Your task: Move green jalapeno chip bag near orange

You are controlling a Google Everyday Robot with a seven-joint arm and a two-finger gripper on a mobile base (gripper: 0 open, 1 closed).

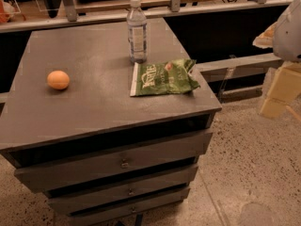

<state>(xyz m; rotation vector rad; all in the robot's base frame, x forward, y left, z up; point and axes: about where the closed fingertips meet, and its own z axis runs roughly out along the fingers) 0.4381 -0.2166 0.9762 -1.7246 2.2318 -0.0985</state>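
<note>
The green jalapeno chip bag [163, 77] lies flat on the right part of the grey cabinet top [94, 102], its white edge strip to the left. The orange [58, 79] sits on the left part of the same top, well apart from the bag. My gripper [278, 95] is at the far right of the camera view, off the cabinet's right side and above the floor, away from the bag and touching nothing.
A clear water bottle [137, 30] stands upright just behind the bag's left end. The cabinet has several drawers [123, 163] below its top. Speckled floor [254, 173] lies to the right. A low ledge and shelving run behind the cabinet.
</note>
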